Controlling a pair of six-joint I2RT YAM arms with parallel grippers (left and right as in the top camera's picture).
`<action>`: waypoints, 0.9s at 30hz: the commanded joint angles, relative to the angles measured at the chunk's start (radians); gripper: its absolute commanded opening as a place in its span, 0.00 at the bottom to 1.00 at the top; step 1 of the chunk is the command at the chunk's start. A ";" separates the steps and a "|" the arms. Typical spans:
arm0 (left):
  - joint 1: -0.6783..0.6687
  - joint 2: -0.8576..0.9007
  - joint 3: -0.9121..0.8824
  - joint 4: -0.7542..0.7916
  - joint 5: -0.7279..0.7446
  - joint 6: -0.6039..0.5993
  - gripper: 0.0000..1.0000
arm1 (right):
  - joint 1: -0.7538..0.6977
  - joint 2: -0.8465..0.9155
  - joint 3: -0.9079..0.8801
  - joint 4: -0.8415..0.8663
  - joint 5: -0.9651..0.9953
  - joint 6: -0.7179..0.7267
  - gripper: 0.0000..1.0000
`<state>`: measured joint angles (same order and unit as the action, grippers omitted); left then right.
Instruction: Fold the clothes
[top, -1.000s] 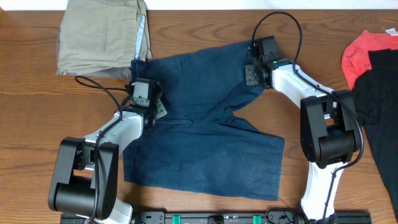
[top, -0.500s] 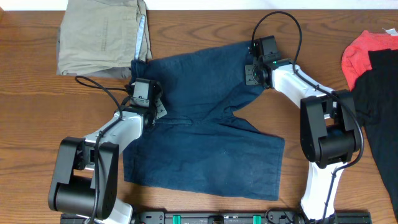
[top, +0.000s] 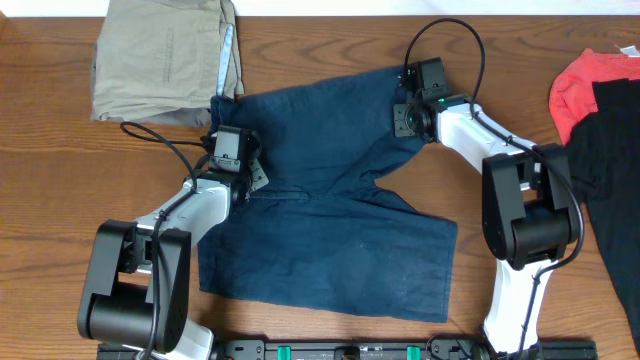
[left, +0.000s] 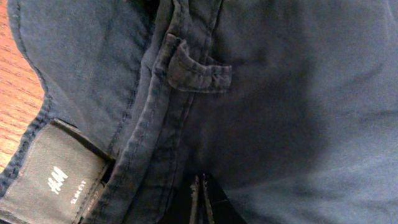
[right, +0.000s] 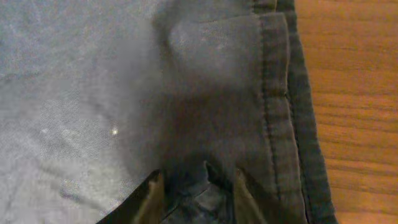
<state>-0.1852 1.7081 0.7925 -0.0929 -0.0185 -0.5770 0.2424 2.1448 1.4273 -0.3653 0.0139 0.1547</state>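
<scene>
One khaki garment is lying folded at the upper left of the overhead frame. One pair of navy shorts is lying spread across the centre of the table, its two legs reaching rightward. The left gripper is pinching the waistband at the left edge of the shorts, jaws fully together. The right gripper is clamping a bunched fold of hem at the upper right, fingers partway closed. One red garment and one black garment are lying at the right edge.
</scene>
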 joint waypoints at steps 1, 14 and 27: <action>0.005 0.009 -0.023 -0.004 -0.018 -0.004 0.06 | 0.008 0.036 0.016 -0.001 -0.018 0.009 0.25; 0.005 0.009 -0.023 -0.004 -0.018 -0.004 0.06 | 0.006 0.039 0.019 0.002 0.013 0.016 0.01; 0.005 0.009 -0.023 -0.005 -0.018 -0.003 0.06 | 0.005 -0.098 0.019 -0.127 0.094 0.067 0.01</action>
<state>-0.1852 1.7081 0.7925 -0.0925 -0.0185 -0.5770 0.2455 2.1117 1.4391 -0.4717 0.0826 0.1867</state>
